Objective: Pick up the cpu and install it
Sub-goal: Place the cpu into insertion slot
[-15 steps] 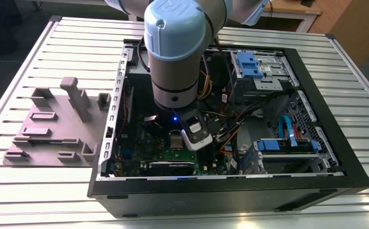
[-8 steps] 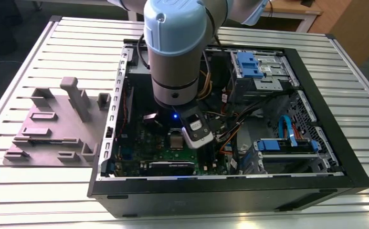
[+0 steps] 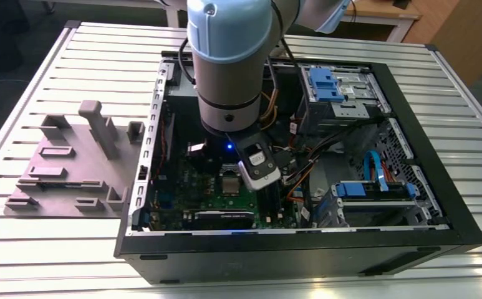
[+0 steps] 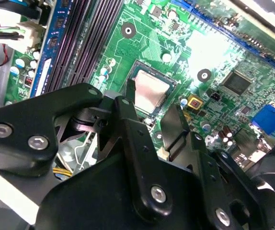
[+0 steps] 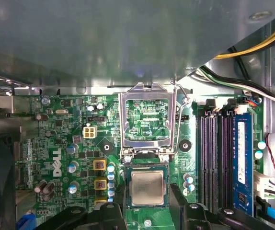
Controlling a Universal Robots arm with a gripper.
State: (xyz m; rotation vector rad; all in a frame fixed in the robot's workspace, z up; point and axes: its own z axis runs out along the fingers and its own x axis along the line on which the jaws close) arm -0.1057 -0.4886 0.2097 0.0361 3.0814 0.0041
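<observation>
The cpu (image 5: pixel 148 188), a small square chip with a silvery top, lies flat in its socket on the green motherboard (image 5: pixel 75 143); the second wrist view shows the cpu (image 4: pixel 151 92) too, and in the exterior view the cpu (image 3: pixel 231 185) sits just below the arm's wrist. The socket's metal load plate (image 5: pixel 146 120) stands hinged open beside it. My gripper (image 5: pixel 147 190) is open, one black finger on each side of the chip. The fingers (image 4: pixel 130 96) hover at the socket's edges, and I cannot tell whether they touch the chip.
The open black PC case (image 3: pixel 440 187) lies on a slatted metal table (image 3: pixel 49 249). Memory slots (image 5: pixel 214 153) run beside the socket. Cables (image 5: pixel 243 81) and blue drive bays (image 3: pixel 324 84) crowd the case's far side. A grey plastic fixture (image 3: pixel 74 162) stands at the exterior view's left.
</observation>
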